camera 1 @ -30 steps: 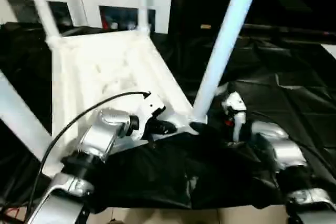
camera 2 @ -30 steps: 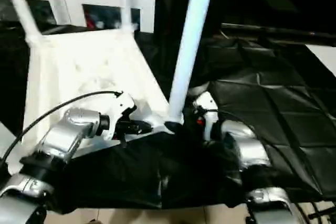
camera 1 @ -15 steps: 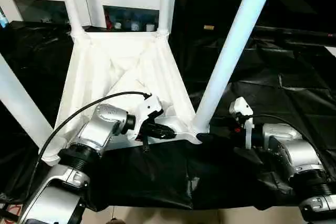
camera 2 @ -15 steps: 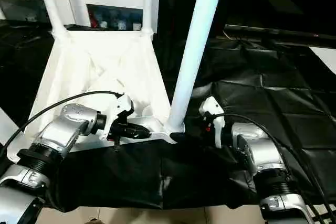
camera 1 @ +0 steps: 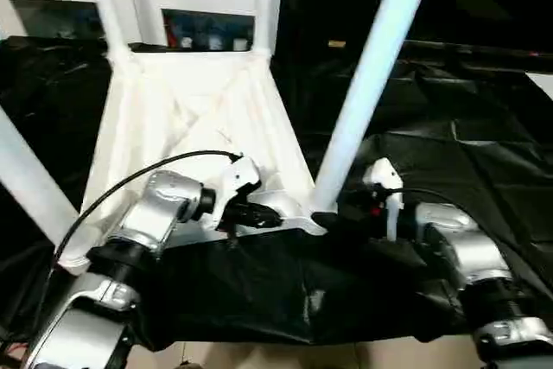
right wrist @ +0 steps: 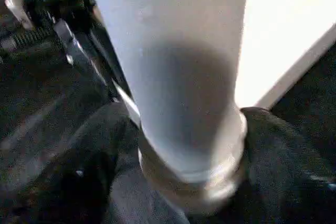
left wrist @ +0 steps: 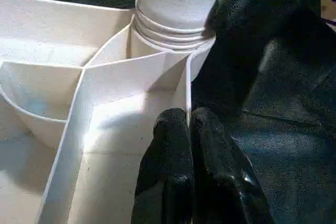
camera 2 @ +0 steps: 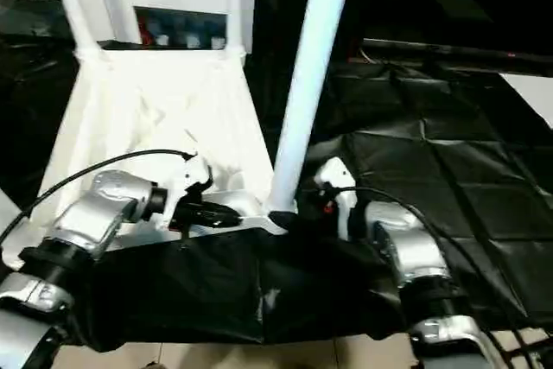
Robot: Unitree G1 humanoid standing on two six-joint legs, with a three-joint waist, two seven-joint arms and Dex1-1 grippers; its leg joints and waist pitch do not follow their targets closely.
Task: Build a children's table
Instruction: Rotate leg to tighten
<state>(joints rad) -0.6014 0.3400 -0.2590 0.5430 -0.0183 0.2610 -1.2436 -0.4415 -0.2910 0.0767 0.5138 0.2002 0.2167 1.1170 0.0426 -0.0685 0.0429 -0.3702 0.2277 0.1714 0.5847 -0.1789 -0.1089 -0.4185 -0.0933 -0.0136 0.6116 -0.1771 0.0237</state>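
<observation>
- The white tabletop lies upside down on a black sheet, ribbed underside up, between the two silver forearms.
- Four white legs stand in its corner sockets: two far ones by the white cabinet, one at the near left, and the near right leg rising tall at the centre.
- The left gripper reaches the tabletop's near edge beside the near right socket; its jaws are closed on the thin upright rim wall there, black fingers pressed either side.
- The right gripper sits at the base of the near right leg, its jaws still open on either side of it, not yet gripping.
- A black cable loops over the left forearm.
</observation>
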